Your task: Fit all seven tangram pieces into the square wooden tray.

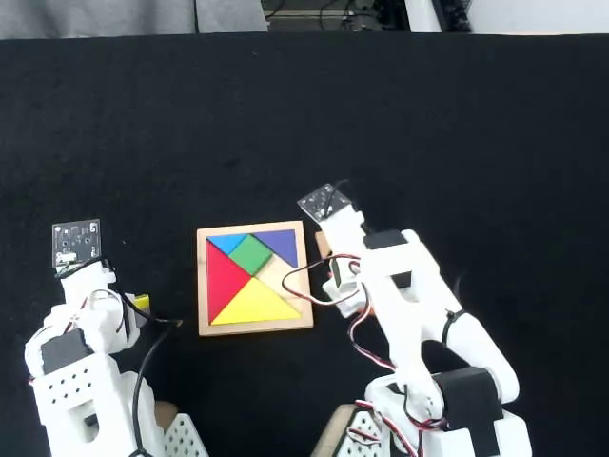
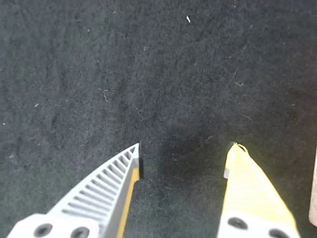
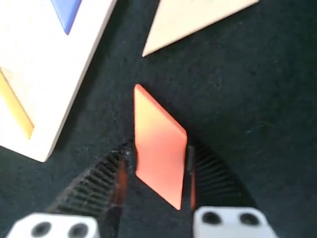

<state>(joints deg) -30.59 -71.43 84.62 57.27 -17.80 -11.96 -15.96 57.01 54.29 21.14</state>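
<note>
The square wooden tray (image 1: pixel 255 327) lies mid-table and holds a blue triangle (image 1: pixel 226 244), a green piece (image 1: pixel 251 255), a red triangle (image 1: pixel 225 278), a yellow triangle (image 1: pixel 255 303) and a violet-blue piece (image 1: pixel 278 243). Bare wood (image 1: pixel 282 277) shows at its right side. Just off the tray's right edge (image 3: pixel 59 84), my right gripper (image 3: pixel 158 148) is closing on an orange parallelogram piece (image 3: pixel 159 144), lying flat on the cloth. A pale wooden triangle (image 3: pixel 198 17) lies on the cloth beyond it. My left gripper (image 2: pixel 185 146) is open over bare black cloth, left of the tray.
Black cloth (image 1: pixel 428 124) covers the whole table, with wide free room behind and to both sides of the tray. The right arm's body (image 1: pixel 409 305) and its wires hang close to the tray's right edge.
</note>
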